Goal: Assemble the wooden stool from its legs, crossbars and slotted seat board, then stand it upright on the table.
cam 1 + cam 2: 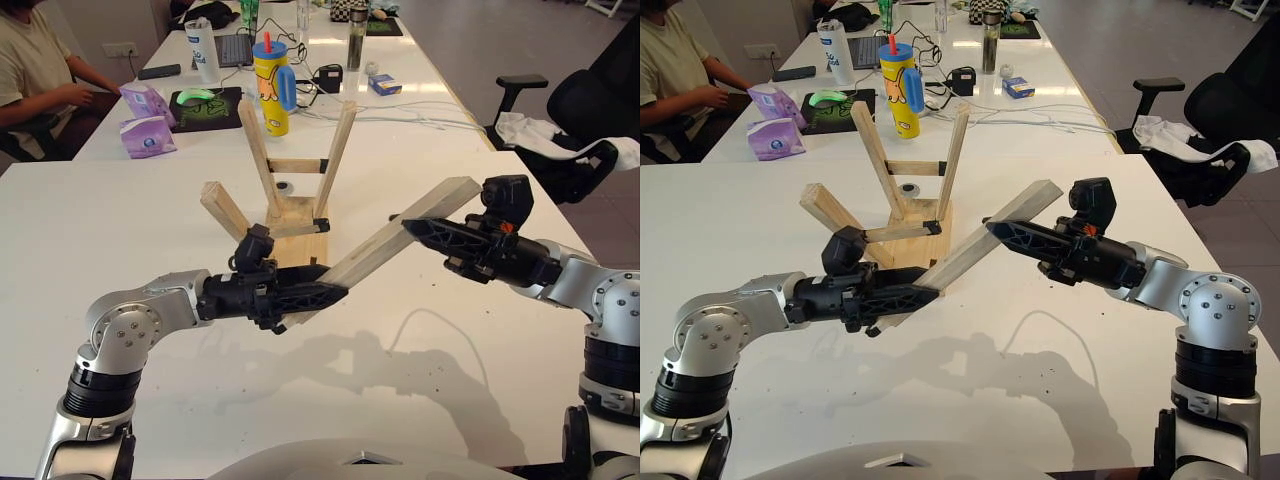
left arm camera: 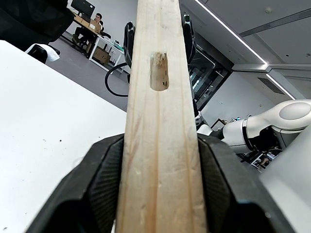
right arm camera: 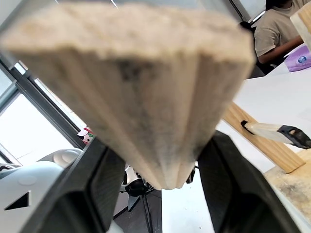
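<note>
- Left gripper (image 1: pixel 325 293) sits closest, well above the white table (image 1: pixel 120 240), fingers clamped on the low end of the loose leg (image 1: pixel 390 245).
- Left wrist view confirms it: black pads pressed on both sides of the loose leg (image 2: pixel 160 145). There is a small dowel mark (image 2: pixel 159 72) on the face further up; hole or peg, can't tell.
- Right gripper (image 1: pixel 408 224) is closed on the same leg near its high end. In the right wrist view the leg's end grain (image 3: pixel 146 97) is wedged between both fingers.
- Loose leg runs diagonally, low at the robot's left and rising to the right, held above the table by both arms.
- Its low end is just beside the near edge of the seat board (image 1: pixel 296 212); contact not clear.
- Partial stool is upside down mid-table, with the seat board flat on the surface and the legs pointing up.
- Two far legs, (image 1: pixel 258 145) and (image 1: pixel 337 150), spread apart toward their tops, joined by a short crossbar (image 1: pixel 295 165).
- Third leg (image 1: pixel 222 208) tilts out to the left, with a second crossbar (image 1: pixel 295 230) running from it along the board to a black bracket (image 1: pixel 320 222).
- Behind the stool are a yellow cup with a blue handle (image 1: pixel 271 85) and purple tissue packs (image 1: pixel 148 135), well apart from the work.
</note>
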